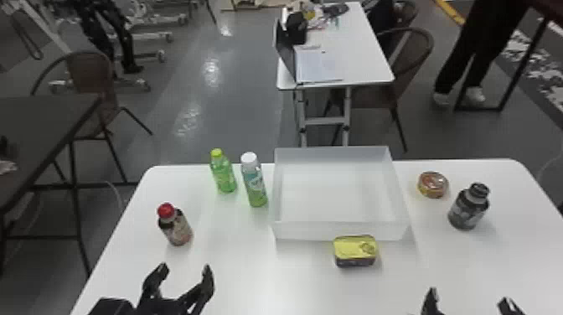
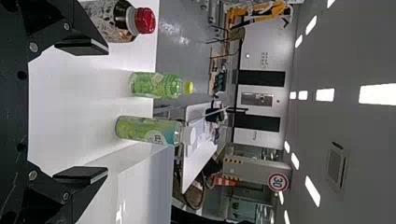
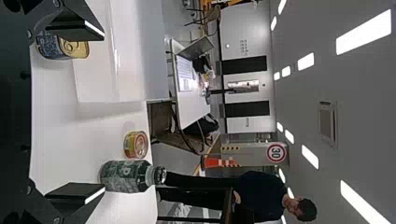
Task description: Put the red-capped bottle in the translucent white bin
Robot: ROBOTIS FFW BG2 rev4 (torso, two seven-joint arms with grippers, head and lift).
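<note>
The red-capped bottle (image 1: 176, 227) stands upright at the table's left side, left of the translucent white bin (image 1: 341, 231). My left gripper (image 1: 184, 271) is open and holds nothing, on the near side of that bottle. In the left wrist view the red-capped bottle (image 2: 116, 21) shows beyond one fingertip of the open left gripper (image 2: 81, 111). At the near right edge of the head view my right gripper (image 1: 470, 298) stands open. The right wrist view has the open right gripper (image 3: 77, 116) with nothing between its fingertips.
A green bottle (image 1: 224, 174) and a white-capped bottle (image 1: 255, 184) stand between the red-capped bottle and the bin. A yellow-topped can (image 1: 355, 251) sits before the bin's near wall. Right of the bin are a round tin (image 1: 433, 184) and a dark bottle (image 1: 468, 209).
</note>
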